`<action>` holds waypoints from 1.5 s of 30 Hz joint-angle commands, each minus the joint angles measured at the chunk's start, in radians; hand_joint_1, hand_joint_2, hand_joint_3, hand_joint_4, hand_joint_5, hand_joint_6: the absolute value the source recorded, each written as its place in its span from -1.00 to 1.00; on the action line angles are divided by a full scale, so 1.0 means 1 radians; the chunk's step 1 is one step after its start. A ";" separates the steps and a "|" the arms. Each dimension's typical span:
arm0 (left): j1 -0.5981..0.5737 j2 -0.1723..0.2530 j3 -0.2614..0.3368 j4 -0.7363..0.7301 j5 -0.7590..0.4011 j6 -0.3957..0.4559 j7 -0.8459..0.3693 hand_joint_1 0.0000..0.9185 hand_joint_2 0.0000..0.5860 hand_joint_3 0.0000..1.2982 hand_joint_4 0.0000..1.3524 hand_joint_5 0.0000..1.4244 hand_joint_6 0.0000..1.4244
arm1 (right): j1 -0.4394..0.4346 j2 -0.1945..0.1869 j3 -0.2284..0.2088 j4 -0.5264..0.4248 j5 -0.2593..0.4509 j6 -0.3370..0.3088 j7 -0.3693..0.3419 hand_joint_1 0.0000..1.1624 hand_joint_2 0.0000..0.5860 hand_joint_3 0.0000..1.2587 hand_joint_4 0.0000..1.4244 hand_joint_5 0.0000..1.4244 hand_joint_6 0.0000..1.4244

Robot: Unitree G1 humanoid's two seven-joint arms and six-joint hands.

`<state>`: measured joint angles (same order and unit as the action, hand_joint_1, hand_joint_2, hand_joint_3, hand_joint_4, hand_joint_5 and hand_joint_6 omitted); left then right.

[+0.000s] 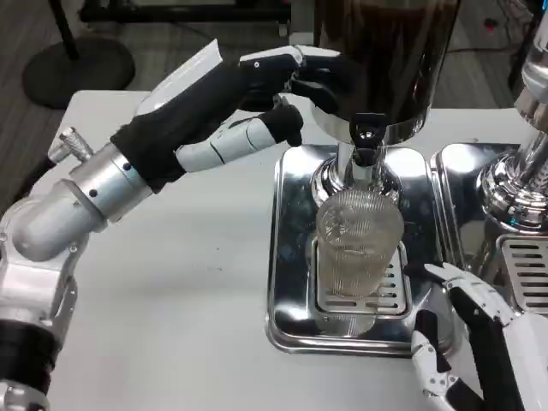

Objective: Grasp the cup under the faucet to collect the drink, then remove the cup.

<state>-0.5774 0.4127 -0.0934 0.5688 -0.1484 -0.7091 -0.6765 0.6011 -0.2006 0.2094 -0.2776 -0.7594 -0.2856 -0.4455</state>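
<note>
**Mia:** In the head view, where is the cup?

**Ben:** The cup [358, 257] is see-through and has ridges. It stands upright on the little grate of the shiny tray [287, 257], right under the black faucet [366, 141] of the big dark drink tank [381, 51].

**Mia:** What is the left hand doing?

**Ben:** The left hand [257, 98] is up by the tank, near the faucet. Its fingers are spread and it holds nothing. One finger reaches to the side of the tank, but I cannot tell if it touches.

**Mia:** And the right hand?

**Ben:** The right hand [458, 338] is low, just beside the tray's corner. Its fingers are apart and it holds nothing. It is near the cup but not touching it.

**Mia:** So what could go wrong?

**Ben:** I think nobody is holding the cup yet. If the right hand comes in too fast, it could bump the cup and tip it off the grate. The cup has ridges, but it could slip if the fingers close too softly.

**Mia:** And the drink?

**Ben:** If the left hand opens the faucet when the cup has been pushed aside, the drink would spill on the tray. If it stays open too long, the cup could run over. There is another shiny machine [522, 188] close on the right, so the arm could knock it too
</note>
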 commanded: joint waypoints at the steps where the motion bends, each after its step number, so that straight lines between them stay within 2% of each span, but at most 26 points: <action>1: -0.050 -0.001 -0.014 0.008 0.035 0.032 -0.034 -0.95 -0.66 -0.54 -0.58 -0.51 -0.06 | 0.010 0.004 0.004 -0.003 -0.002 0.003 0.005 -0.27 0.87 -0.46 -0.67 -0.71 -0.51; 10: -0.079 -0.017 -0.043 0.085 0.070 0.067 -0.092 -1.00 -0.73 -0.55 -0.61 -0.56 -0.48 | 0.003 0.008 0.007 0.005 0.001 0.000 0.001 -0.27 0.87 -0.45 -0.67 -0.69 -0.52; 18: -0.079 -0.034 -0.046 0.099 0.066 0.053 -0.125 -1.00 -0.74 -0.55 -0.62 -0.56 -0.53 | 0.000 0.009 0.003 0.011 0.012 0.001 0.003 -0.27 0.87 -0.45 -0.66 -0.69 -0.52; 23: -0.084 -0.027 -0.046 0.082 0.072 0.037 -0.130 -1.00 -0.74 -0.55 -0.64 -0.61 -0.58 | 0.005 0.010 0.001 0.011 0.020 0.002 0.004 -0.27 0.87 -0.45 -0.66 -0.69 -0.52; 35: -0.085 -0.001 -0.042 0.052 0.119 -0.073 -0.106 -1.00 -0.74 -0.54 -0.61 -0.64 -0.60 | 0.006 0.016 -0.003 0.016 0.032 0.002 0.002 -0.27 0.87 -0.45 -0.66 -0.69 -0.52; 45: -0.074 0.016 -0.049 0.048 0.096 -0.095 -0.153 -1.00 -0.78 -0.54 -0.60 -0.64 -0.61 | 0.004 0.019 -0.006 0.021 0.039 0.002 0.005 -0.27 0.87 -0.45 -0.66 -0.69 -0.52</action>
<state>-0.6445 0.4161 -0.1337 0.6348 -0.0398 -0.7797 -0.7968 0.6020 -0.1831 0.2077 -0.2674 -0.7280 -0.2855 -0.4455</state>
